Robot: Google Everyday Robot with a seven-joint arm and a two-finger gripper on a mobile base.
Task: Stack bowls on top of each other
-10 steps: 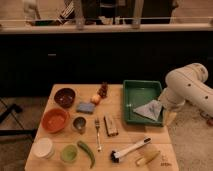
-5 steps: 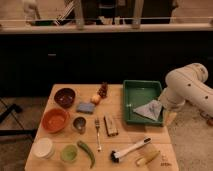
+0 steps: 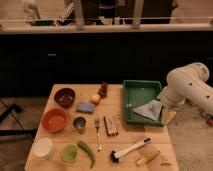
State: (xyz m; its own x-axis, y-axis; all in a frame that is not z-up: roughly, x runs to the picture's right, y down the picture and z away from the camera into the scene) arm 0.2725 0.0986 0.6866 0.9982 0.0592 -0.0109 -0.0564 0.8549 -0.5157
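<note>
Here, end effector point(image 3: 164, 115) beside green tray point(image 3: 126, 102); maroon bowl point(image 3: 64, 97) near orange bowl point(image 3: 55, 120).

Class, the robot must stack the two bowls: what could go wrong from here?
The gripper hangs by the green plastic tray, across the wooden table from both bowls; reaching over could knock the fork. The small metal cup crowds the orange-red round bowl. Putting that on the smaller maroon round bowl may wobble.
</note>
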